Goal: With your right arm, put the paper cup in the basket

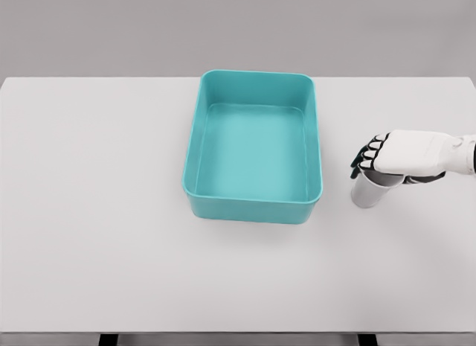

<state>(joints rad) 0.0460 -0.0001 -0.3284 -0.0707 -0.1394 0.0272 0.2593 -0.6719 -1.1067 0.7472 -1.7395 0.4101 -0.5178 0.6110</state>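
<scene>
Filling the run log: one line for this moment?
right hand: on paper cup, grasp unclear | cup: on table, right of basket | left arm: out of view

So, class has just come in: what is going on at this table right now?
A simulated humanoid's right robot hand reaches in from the right edge and is wrapped over the top of a white paper cup, which stands upright on the white table. A teal basket sits in the middle of the table, to the left of the cup, with nothing in it. The cup is not yet in the basket. The left arm is out of view.
</scene>
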